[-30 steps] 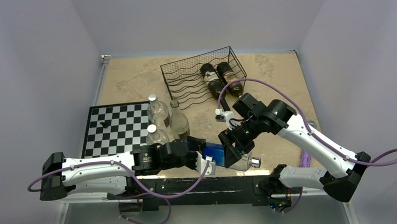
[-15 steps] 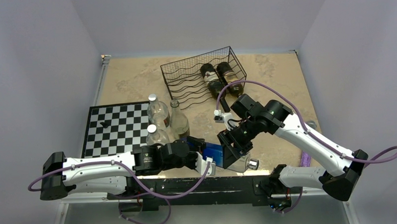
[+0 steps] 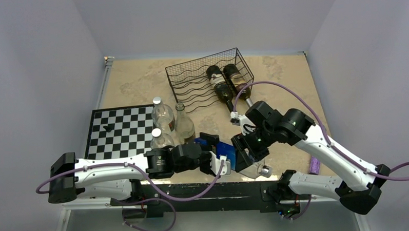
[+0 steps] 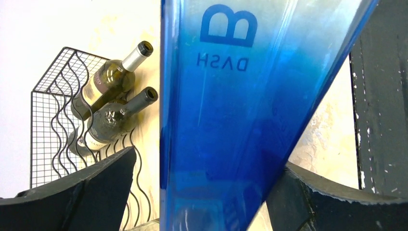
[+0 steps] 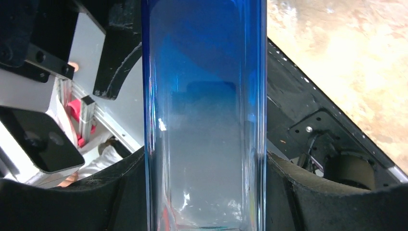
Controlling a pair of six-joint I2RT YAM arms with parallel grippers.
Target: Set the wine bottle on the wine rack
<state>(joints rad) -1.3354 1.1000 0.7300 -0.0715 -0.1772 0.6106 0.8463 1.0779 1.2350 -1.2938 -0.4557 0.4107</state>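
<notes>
The wine bottle (image 3: 227, 155) is a square blue-to-clear glass bottle with a silver cap, lying low near the table's front edge. My right gripper (image 3: 248, 158) is shut on it, and in the right wrist view its pads press both sides of the bottle (image 5: 204, 120) around the gripper's middle (image 5: 204, 192). My left gripper (image 3: 214, 152) is open around the blue end of the bottle (image 4: 226, 96), with a gap showing at its left finger (image 4: 86, 187). The black wire wine rack (image 3: 191, 77) stands at the back with two dark bottles (image 3: 221, 84) in it.
A chessboard (image 3: 118, 131) lies at the left with a small black piece (image 3: 108, 128) on it. Three clear bottles (image 3: 163, 114) stand at its right edge, close behind my left wrist. A purple object (image 3: 315, 165) lies at the front right.
My left gripper has opened off the blue bottle, and the left arm has shifted a little to the right. The right gripper has closed on the bottle while its arm swung slightly right.
</notes>
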